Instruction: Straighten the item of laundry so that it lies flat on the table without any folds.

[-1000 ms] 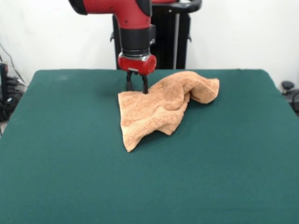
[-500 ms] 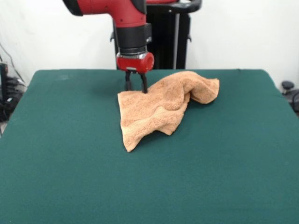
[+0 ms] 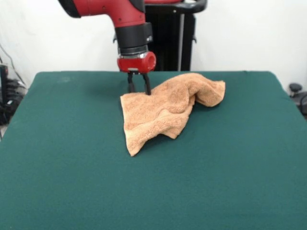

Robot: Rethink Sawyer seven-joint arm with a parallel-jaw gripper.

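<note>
— Green cloth from edge to edge, then: table (image 3: 72,182) bare along the near side?

— Bare there, yes. Farther in, lay crumpled a little past the middle: towel (image 3: 160,112), orange-tan terry, much smaller than the surface under it.

— Flat?

— Far from it. Tapered to a point at the near end, toward the camera and slightly left. Rose into a bunched hump behind that, with one lobe folded over and pushed out to the picture's right. Showed a woven band faintly along the lower flap.

— And beyond the hump?

— Stood at the far left corner of the cloth: gripper (image 3: 138,90), black prongs spread apart, tips down at that corner's edge. Could not tell whether touching the fabric or just behind it. Nothing clamped between the prongs, as far as seen.

— Above that?

— Came down from the top left: arm (image 3: 122,14), red with a black wrist section.
</note>
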